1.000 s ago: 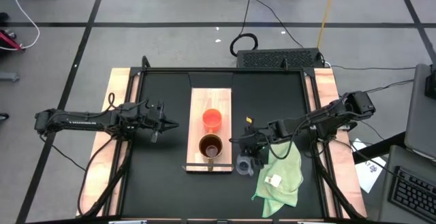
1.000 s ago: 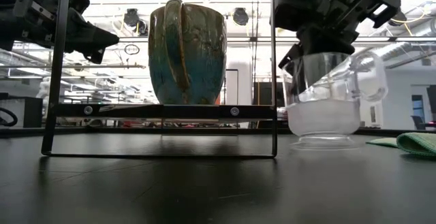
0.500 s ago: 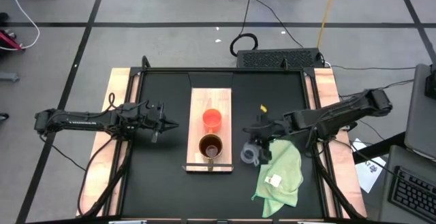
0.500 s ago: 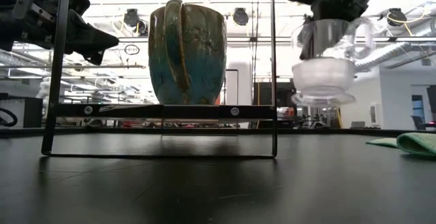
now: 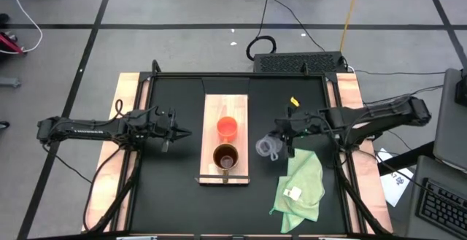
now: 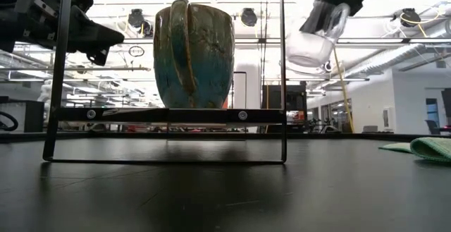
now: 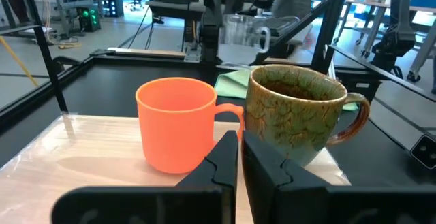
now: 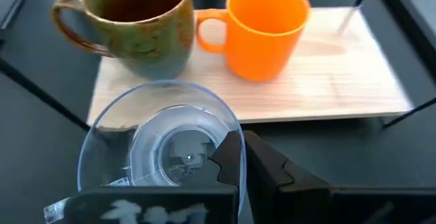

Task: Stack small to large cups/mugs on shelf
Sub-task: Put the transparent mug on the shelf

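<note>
The light-wood shelf (image 5: 225, 109) stands on the black table on a thin dark frame (image 6: 282, 84). The orange-red mug (image 5: 228, 128) and the brown mug (image 5: 225, 156) stand upright on it side by side; the brown mug (image 6: 194, 54) is nearer the table's near edge. My right gripper (image 8: 242, 142) is shut on the small clear glass cup (image 5: 266, 147), in the air to the right of the shelf. My left gripper (image 5: 179, 132) hovers shut to the left of the shelf, its fingers (image 7: 240, 152) pointing at the two mugs. My right gripper holds the glass cup by its wall at the rim (image 8: 228, 125), one finger (image 8: 228, 157) inside the cup and one (image 8: 269, 166) outside. The cup (image 6: 313, 38) is lifted well clear of the table and hangs tilted.
A light green cloth (image 5: 299, 185) lies on the table at the near right, below the right arm. Wooden side rails (image 5: 349, 94) border the black tabletop. Bare board (image 5: 225, 105) lies on the far side of the orange-red mug.
My right gripper has risen and moved toward the table's far edge, staying beside the shelf. The glass cup, which stood on the table next to the cloth, is now lifted high off it and has tipped from upright to tilted.
</note>
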`<state>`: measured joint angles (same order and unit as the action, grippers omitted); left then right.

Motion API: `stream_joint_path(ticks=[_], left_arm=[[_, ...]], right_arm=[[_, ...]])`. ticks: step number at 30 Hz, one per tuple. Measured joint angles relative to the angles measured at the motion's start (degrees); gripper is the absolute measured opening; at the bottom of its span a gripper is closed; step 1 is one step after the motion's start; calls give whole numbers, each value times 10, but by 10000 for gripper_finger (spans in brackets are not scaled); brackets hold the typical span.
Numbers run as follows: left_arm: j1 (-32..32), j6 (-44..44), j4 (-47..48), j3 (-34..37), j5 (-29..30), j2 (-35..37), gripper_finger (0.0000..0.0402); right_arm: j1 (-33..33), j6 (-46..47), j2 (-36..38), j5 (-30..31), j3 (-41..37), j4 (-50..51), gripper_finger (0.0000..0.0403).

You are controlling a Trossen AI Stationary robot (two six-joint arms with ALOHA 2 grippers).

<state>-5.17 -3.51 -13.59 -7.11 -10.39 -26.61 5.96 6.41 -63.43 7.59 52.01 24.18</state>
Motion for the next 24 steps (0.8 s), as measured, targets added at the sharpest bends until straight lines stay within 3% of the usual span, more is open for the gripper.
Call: stream_joint_path(ticks=[12,16,24], left_arm=[[0,3,0,0,4,0,21],[0,3,1,0,4,0,21],[0,8,5,0,3,0,21]], right_arm=[[-95,-101,-5,-5,0,-95,0],[-117,-115,4,-52,1,-136,0],[-124,-141,67,-63,0,-133,0]])
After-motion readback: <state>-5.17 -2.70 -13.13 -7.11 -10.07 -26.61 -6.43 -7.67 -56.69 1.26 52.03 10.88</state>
